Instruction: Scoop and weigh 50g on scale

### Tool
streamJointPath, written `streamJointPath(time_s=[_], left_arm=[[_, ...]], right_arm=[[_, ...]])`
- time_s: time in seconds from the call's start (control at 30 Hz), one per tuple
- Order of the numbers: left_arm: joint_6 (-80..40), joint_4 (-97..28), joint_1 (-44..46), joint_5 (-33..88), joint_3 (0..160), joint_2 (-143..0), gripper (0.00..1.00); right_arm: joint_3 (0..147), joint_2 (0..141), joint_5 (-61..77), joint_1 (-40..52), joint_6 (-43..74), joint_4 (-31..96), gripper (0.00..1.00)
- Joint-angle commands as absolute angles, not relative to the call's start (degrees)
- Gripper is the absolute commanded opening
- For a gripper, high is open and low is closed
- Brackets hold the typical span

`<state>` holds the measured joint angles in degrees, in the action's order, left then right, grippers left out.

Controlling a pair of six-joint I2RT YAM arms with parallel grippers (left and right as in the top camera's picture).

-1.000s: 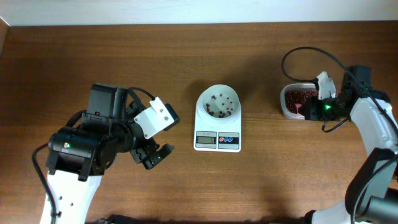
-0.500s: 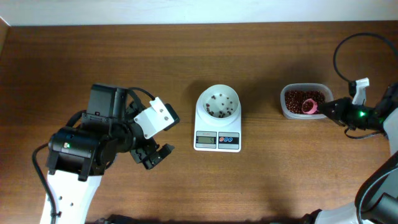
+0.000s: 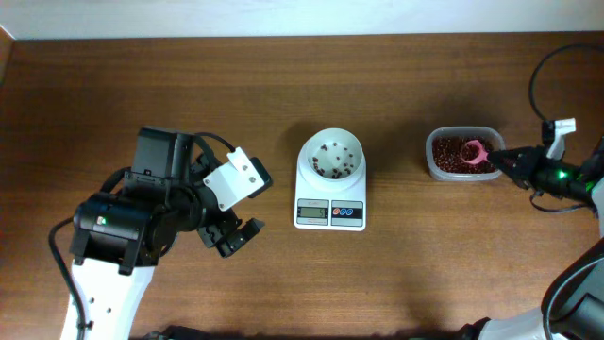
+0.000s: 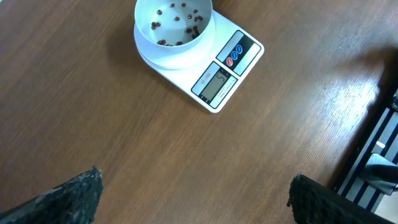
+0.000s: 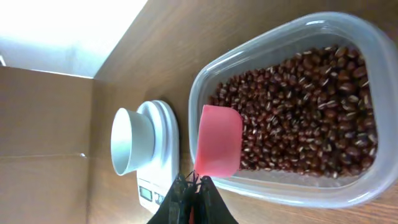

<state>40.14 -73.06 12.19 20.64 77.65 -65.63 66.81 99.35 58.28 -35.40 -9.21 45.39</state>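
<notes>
The white scale stands mid-table, and its round bowl top holds a few red beans. In the left wrist view the scale lies ahead of my left gripper, which hangs open over bare wood left of it. My right gripper is shut on the handle of a pink scoop at the right end of the clear tub of red beans. In the right wrist view the scoop sits over the tub's near rim, just beyond my right gripper. Whether it holds beans is unclear.
The left arm's black body takes up the table's left side. A cable loops above the right arm. The wall edge runs along the back of the table. Bare wood lies between scale and tub.
The right arm has swung out to the right, off the tub, carrying the pink scoop to the tub's right end. The left arm has not moved.
</notes>
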Motion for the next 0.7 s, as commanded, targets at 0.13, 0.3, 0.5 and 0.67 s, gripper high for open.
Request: streamJointPath(time_s=[0.13,0.3,0.5,0.67], left_arm=[[41.25,-72.99,11.84,21.63,77.23,-65.41,0.99],[41.25,-72.99,11.84,21.65,77.23,-65.41,0.99],[41.25,-72.99,11.84,21.65,77.23,-65.41,0.99],[41.25,-72.99,11.84,21.65,77.23,-65.41,0.99]], right_arm=[[66.87,99.68,49.5,-35.64,-10.15,45.6,0.04],[66.87,99.7,56.62,-35.66,-10.87,45.69,0.04],[66.87,99.68,64.05,-35.73,-7.84,45.6,0.04],[66.87,99.68,71.9,-35.7,-6.04,45.65,0.04]])
